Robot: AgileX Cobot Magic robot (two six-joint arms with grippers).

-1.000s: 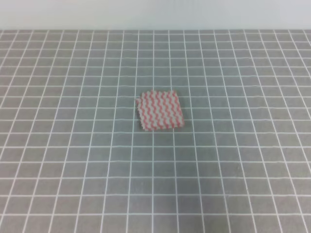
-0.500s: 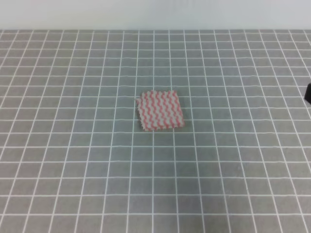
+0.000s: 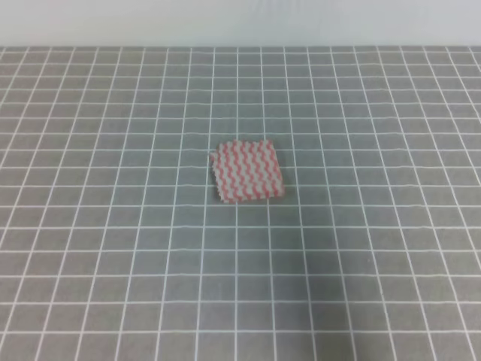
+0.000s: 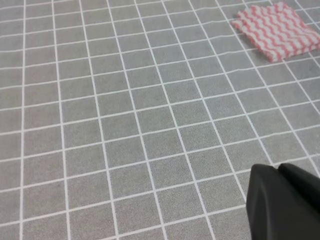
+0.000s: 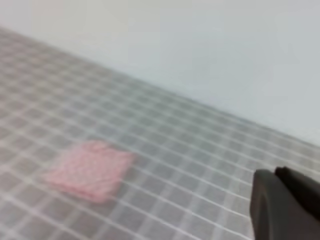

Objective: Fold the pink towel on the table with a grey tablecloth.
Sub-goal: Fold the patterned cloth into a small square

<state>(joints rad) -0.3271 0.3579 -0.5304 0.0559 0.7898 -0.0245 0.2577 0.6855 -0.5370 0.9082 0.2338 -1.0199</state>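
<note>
Grey gridded tablecloth (image 3: 113,263) under pale wall (image 3: 240,21). Pink towel (image 3: 249,171) lies flat mid-table, well apart from both pincers. Left gripper (image 4: 286,205) and right gripper (image 5: 286,205) show only dark edges; grip state cannot be told.

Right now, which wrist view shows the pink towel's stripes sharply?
The left wrist view: the pink towel shows crisp zigzag stripes; in the right it is a blurred pink patch.

The high view looked down from the front, while both wrist views slanted across the table, sharing the pink towel (image 3: 249,171).
</note>
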